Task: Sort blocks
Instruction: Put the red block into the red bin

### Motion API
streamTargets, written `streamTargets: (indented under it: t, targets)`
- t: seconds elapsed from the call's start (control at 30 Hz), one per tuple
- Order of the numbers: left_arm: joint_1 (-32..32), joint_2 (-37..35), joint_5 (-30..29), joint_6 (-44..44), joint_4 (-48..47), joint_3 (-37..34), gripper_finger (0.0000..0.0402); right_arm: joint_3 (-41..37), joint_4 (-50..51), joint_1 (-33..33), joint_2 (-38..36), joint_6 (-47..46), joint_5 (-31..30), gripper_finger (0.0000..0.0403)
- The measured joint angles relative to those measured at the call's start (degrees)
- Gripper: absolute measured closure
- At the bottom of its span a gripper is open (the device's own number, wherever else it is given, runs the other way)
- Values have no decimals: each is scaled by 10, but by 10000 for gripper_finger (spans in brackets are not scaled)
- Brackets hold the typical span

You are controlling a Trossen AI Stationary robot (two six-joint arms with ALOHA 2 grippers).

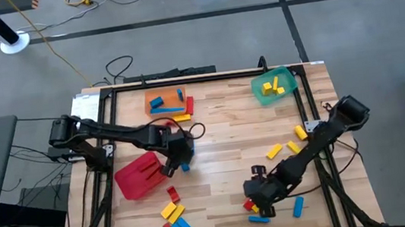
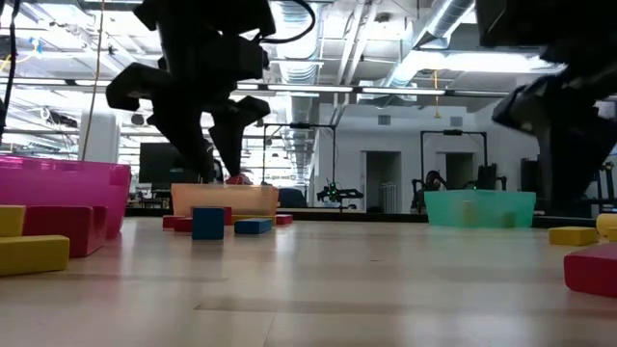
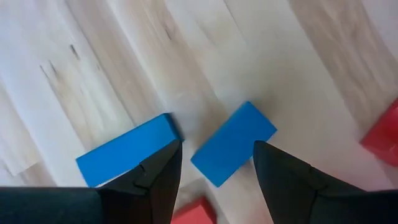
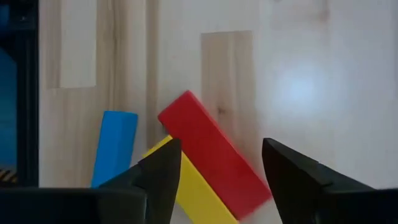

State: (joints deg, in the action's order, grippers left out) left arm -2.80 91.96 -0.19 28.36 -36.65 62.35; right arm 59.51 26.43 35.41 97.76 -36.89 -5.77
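The blocks lie scattered on the wooden table [image 1: 213, 139]. My left gripper [image 1: 181, 160] hangs open beside the red bin [image 1: 139, 176], pointing steeply down over two blue blocks: one [image 3: 233, 143] lies slantwise below the gap between its fingers, the other [image 3: 127, 158] outside one finger. My right gripper [image 1: 258, 199] stands open near the front right. A red block [image 4: 214, 155] shows between its fingers, lying against a yellow block [image 4: 193, 186], with a blue block [image 4: 115, 146] beside them. I cannot see either gripper touching a block.
An orange bin [image 1: 164, 102] with blue blocks and a green bin [image 1: 274, 86] with yellow blocks stand at the far side. More blocks lie at the near left [image 1: 173, 221] and right [image 1: 274, 151]. A black frame [image 1: 308, 101] rims the table.
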Motion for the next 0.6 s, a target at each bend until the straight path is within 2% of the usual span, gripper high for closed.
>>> streamTargets:
  t: [0.23, 0.37, 0.6]
  targets:
    - [-17, 0, -1, -18, -3, 0, 207, 0, -77, 7, 9, 43, 11, 158]
    - [-24, 0, 0, -21, 2, 0, 207, 0, -74, 14, 13, 53, 4, 158]
    - [-39, 0, 0, -27, 6, 0, 207, 2, -100, 13, 74, 86, 7, 158]
